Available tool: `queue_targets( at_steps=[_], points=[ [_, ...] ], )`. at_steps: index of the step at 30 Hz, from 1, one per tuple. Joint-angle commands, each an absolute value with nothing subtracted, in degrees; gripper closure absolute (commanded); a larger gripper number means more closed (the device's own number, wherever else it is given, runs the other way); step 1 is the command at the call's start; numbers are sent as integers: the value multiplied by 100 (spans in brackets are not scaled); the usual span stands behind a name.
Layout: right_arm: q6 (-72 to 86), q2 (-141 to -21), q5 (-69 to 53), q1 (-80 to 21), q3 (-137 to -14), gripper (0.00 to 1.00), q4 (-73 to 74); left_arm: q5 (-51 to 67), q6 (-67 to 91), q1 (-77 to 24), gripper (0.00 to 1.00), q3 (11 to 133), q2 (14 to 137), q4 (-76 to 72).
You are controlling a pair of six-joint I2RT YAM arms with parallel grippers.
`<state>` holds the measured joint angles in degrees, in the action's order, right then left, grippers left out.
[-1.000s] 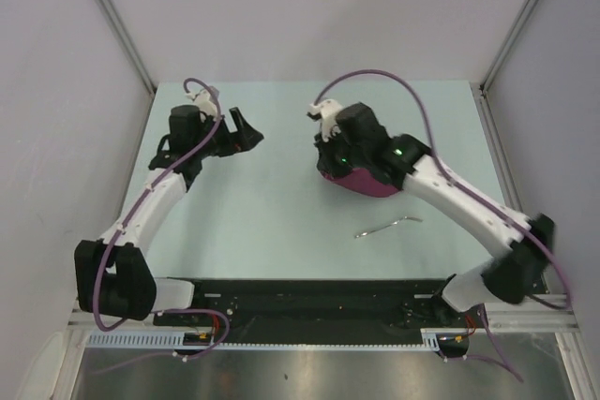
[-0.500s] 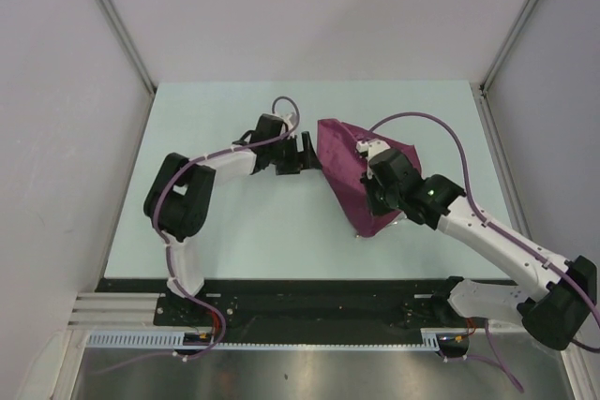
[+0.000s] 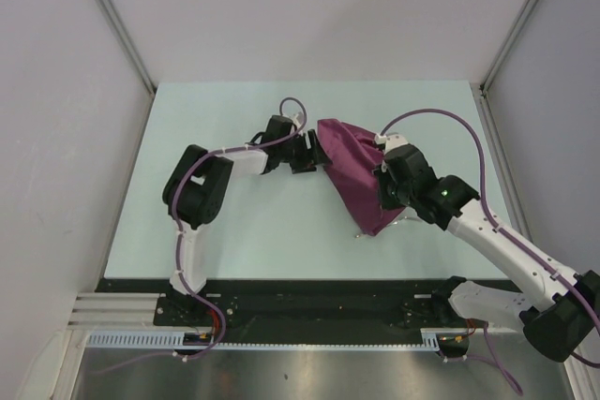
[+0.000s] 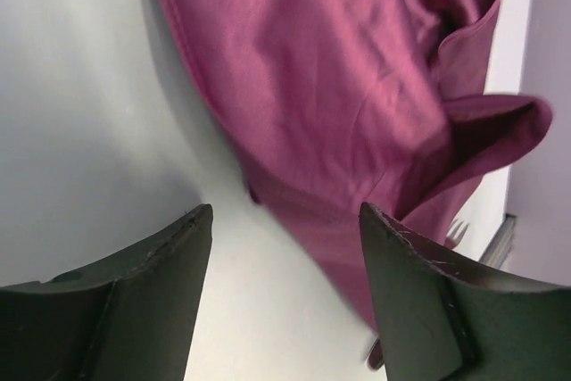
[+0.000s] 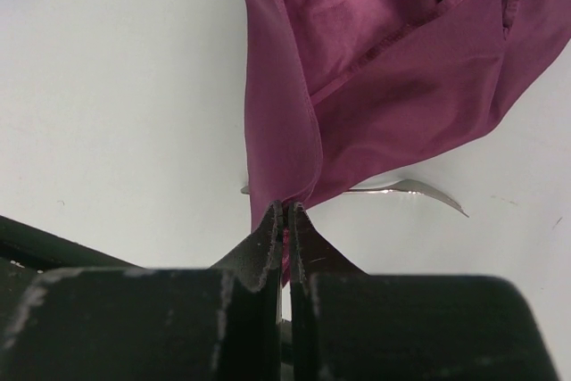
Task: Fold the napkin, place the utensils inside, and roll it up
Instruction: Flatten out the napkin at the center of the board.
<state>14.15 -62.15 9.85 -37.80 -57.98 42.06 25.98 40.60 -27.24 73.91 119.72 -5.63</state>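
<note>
The napkin (image 3: 349,168) is a plain deep burgundy with no pattern and a faint sheen (darker wine in the folds). Its stitched hem is the same colour. In the right wrist view the utensil (image 5: 406,187) shows bright silver at the cloth's five o'clock. The table (image 3: 234,231) is an even pale mint. The left arm (image 3: 187,255) and right arm (image 3: 506,243) are white with black joints, each trailing a purple cable (image 3: 441,112). A small green light (image 3: 442,192) glows at the napkin's four o'clock. The left gripper (image 4: 285,216) and right gripper (image 5: 285,211) are matte black, scuffed grey at the edges.
</note>
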Motion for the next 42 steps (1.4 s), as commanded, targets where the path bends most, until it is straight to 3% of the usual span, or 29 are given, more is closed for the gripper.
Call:
queue_targets(
  at_steps=[1, 3, 8, 10, 13, 14, 15, 22, 28, 29, 30, 31, 34, 38, 42],
  points=[
    [1441, -6135, 914, -3771, -5757, 100, 4034, 2698, 4622, -2742, 32, 7717, 12243, -1230],
    [1459, -6126, 897, -3753, -5739, 100, 4025, 2584, 4789, -2742, 37, 7647, 12208, -1510],
    [1494, -6135, 853, -3771, -5722, 100, 3964, 2382, 4746, -2733, 37, 7996, 12392, -1293],
    [1485, -6144, 844, -3771, -5739, 100, 3920, 2443, 4702, -2733, 44, 8112, 12532, -1178],
    [1468, -6179, 835, -3770, -5757, 100, 3885, 2400, 4623, -2725, 75, 8174, 12630, -1160],
    [1459, -6187, 835, -3771, -5748, 100, 3859, 2391, 4597, -2707, 94, 8130, 12560, -1160],
    [1459, -6231, 818, -3771, -5739, 100, 3832, 2338, 4527, -2690, 100, 8052, 12464, -1195],
    [1415, -6529, 537, -3832, -5660, 100, 3411, 1346, 3579, -2575, 100, 6839, 10242, -871],
    [1283, -6960, 308, -4016, -5608, 100, 3112, 1380, 3375, -2724, 100, 4872, 8573, -141],
    [1266, -6996, 290, -4051, -5590, 100, 3085, 1397, 3479, -2751, 97, 4277, 8421, -45],
    [1248, -7013, 247, -4069, -5581, 100, 3050, 1415, 3533, -2786, 88, 3993, 8281, -44],
    [1248, -7040, 237, -4078, -5572, 100, 3032, 1441, 3594, -2812, 49, 3738, 7957, -44],
    [1239, -7049, 246, -4113, -5511, 100, 3015, 1091, 3744, -2812, 16, 3138, 7211, 526],
    [1231, -7005, 264, -4113, -5458, 100, 3015, 98, 3438, -2690, 7, 3522, 6541, 1291],
    [1230, -7031, 229, -4113, -5476, 100, 2971, -133, 3138, -2041, 11, 3902, 6758, 1074]
  ],
)
